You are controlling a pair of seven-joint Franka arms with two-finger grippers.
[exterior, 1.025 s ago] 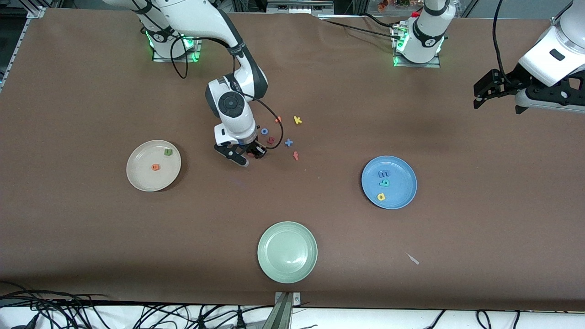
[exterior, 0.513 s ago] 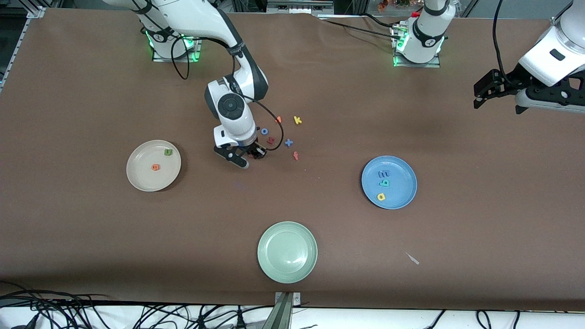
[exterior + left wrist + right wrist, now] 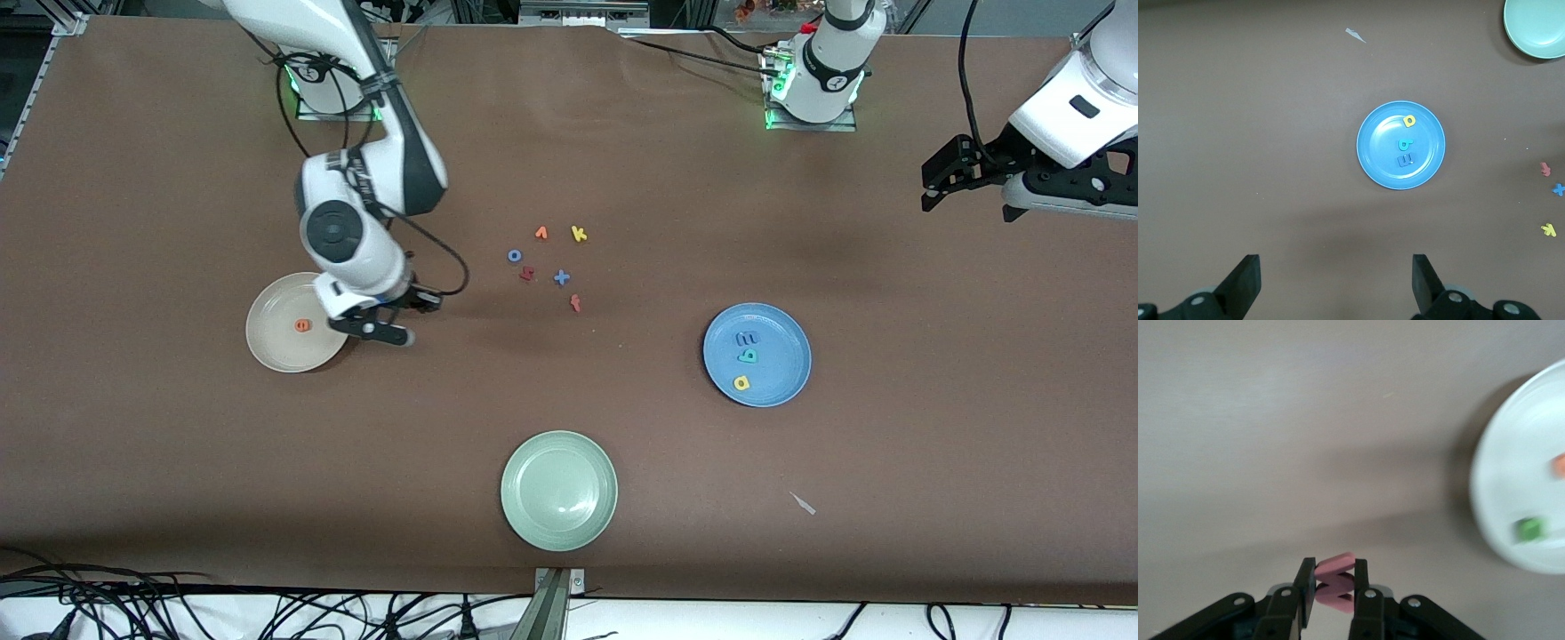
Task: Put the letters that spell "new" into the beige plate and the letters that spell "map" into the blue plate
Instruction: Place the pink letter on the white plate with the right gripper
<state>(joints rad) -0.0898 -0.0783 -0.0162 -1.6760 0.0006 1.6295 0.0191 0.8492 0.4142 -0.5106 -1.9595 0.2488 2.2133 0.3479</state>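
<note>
Now we see the right gripper [image 3: 1334,587] pinching the pinkish-red "w" [image 3: 1335,583], a small zigzag foam letter, in the air beside the beige plate [image 3: 267,342]. Our left gripper [image 3: 1333,283] waits wide open.

The right arm reaches down from its base, wrist bent, and its right gripper [image 3: 1335,587] hangs well above the table with both fingers [image 3: 1306,587] clamped on a small pink piece, seemingly by its edges. The left arm waits raised; its left gripper [image 3: 1333,283] is spread wide, holding nothing.
</note>
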